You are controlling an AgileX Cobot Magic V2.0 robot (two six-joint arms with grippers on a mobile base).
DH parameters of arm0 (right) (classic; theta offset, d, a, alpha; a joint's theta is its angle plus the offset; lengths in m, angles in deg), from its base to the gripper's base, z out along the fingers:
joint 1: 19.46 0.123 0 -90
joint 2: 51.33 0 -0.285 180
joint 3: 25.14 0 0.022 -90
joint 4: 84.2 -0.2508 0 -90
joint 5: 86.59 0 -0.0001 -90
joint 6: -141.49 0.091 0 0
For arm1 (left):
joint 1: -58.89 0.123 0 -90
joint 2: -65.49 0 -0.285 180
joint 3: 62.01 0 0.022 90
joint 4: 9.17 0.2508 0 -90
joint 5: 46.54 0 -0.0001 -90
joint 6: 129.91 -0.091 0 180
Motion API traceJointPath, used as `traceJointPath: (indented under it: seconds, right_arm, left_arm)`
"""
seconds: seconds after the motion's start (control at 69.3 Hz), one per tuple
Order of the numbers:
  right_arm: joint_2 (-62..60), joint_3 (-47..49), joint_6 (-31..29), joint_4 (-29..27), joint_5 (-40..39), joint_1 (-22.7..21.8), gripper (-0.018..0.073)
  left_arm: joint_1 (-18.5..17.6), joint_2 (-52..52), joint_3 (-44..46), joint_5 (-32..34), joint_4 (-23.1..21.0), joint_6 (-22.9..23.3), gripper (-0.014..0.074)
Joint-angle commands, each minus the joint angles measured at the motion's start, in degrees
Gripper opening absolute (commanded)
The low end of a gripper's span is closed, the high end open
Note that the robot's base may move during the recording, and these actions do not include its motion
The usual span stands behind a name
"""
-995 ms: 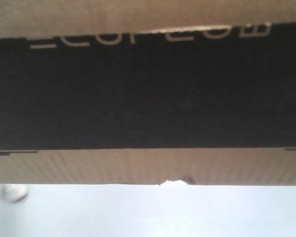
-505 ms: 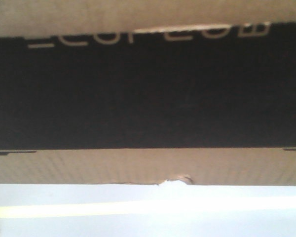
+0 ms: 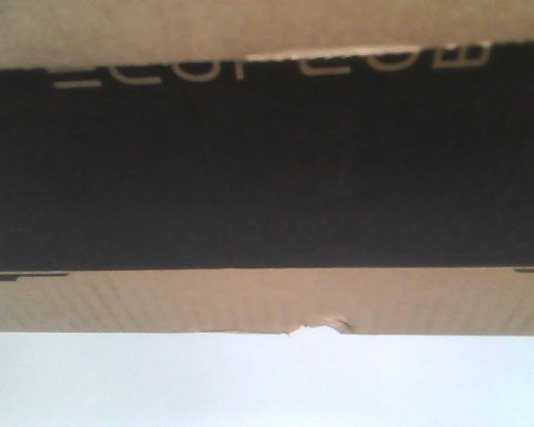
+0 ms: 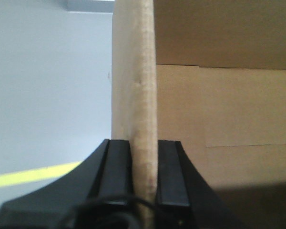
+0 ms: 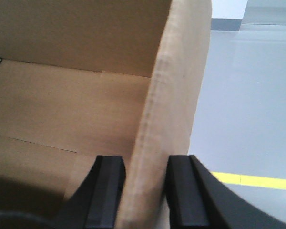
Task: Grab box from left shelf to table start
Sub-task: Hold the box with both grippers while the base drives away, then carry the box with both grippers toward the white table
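**A:** Left wrist view: left hand (image 4: 143,149) clenched on the large brown corrugated cardboard box's (image 4: 229,109) wall.

**B:** Right hand (image 5: 143,164) grips the opposite wall. Carrying, I'd say; next, lower it level onto the bench.

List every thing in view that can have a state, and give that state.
ECOFLOW cardboard box: open-topped, one side wall pinched by each gripper, bottom edge nicked; whether it rests on anything cannot be told.
Left gripper: shut on the box's wall, one finger inside, one outside.
Right gripper: shut on the opposite wall, one finger inside, one outside.
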Motion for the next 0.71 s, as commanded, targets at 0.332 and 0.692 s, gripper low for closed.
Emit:
traceJointPath:
  seconds: [0.332, 0.692]
  right_arm:
    - [0.39, 1.90, -0.97, -1.94, -7.04, 0.03, 0.0055]
    - [0.39, 1.90, -0.97, -1.94, -7.04, 0.03, 0.0055]
  left_arm:
    - [-0.77, -0.19, 2.11, 9.43, -6.79, 0.76, -0.0092]
    - [-0.77, -0.19, 2.11, 9.43, -6.79, 0.76, -0.0092]
